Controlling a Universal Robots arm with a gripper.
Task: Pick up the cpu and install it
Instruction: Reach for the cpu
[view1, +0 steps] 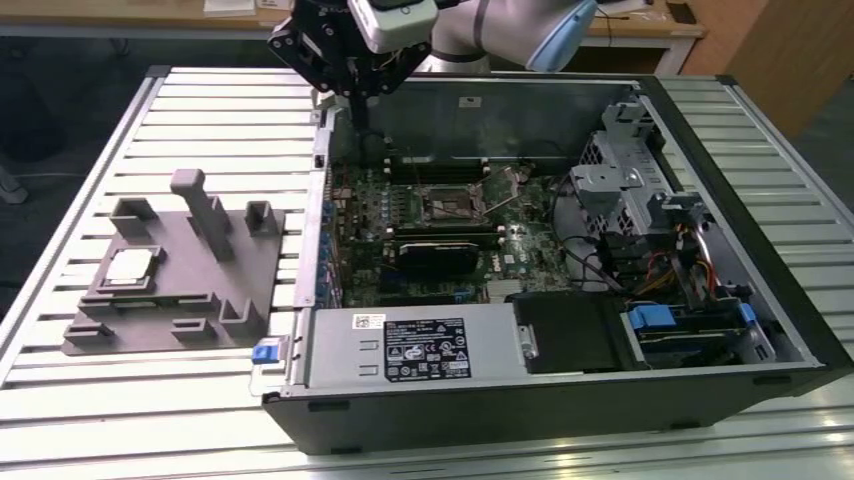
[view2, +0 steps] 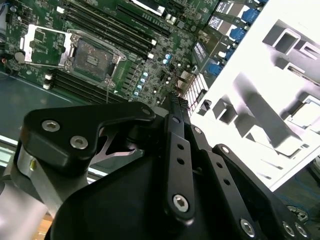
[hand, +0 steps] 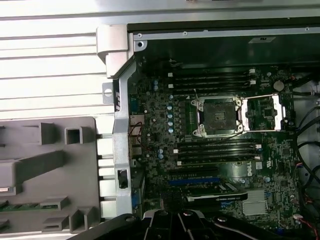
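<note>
Silver-grey metal, small, flat and square: the cpu (view1: 130, 265), lying in a shallow recess of the grey plastic tray (view1: 160, 335) on the slatted table (view1: 200, 110), toward the exterior view's left and well apart from the gripper (view1: 358, 102). Gripper high over the far corner of the open computer case (view1: 747, 160) nearest the tray, pointing down, touching nothing. Claw pressed together and pinching nothing (read from the tapered tip in the exterior view and from the gripper (view2: 175, 100) narrowing to one point in the second wrist view). Gripper (hand: 175, 216) cut off at the frame's edge in the first wrist view, dark links and little else to make out. Arm (view1: 521, 25) cut off by the top of the exterior view. Inside the case, green motherboard (hand: 165, 150) with the dark socket (hand: 218, 116) open, its metal plate (hand: 262, 112) flipped back just beside it — same pair in the second wrist view, socket (view2: 92, 55) and plate (view2: 42, 42). Socket (view1: 438, 203) hard to read in the exterior view. Tray (hand: 75, 180) cut off in the first wrist view. Tray (view2: 250, 100) bleached nearly white in the second wrist view, blocks barely told apart — cannot tell the cpu there.
</note>
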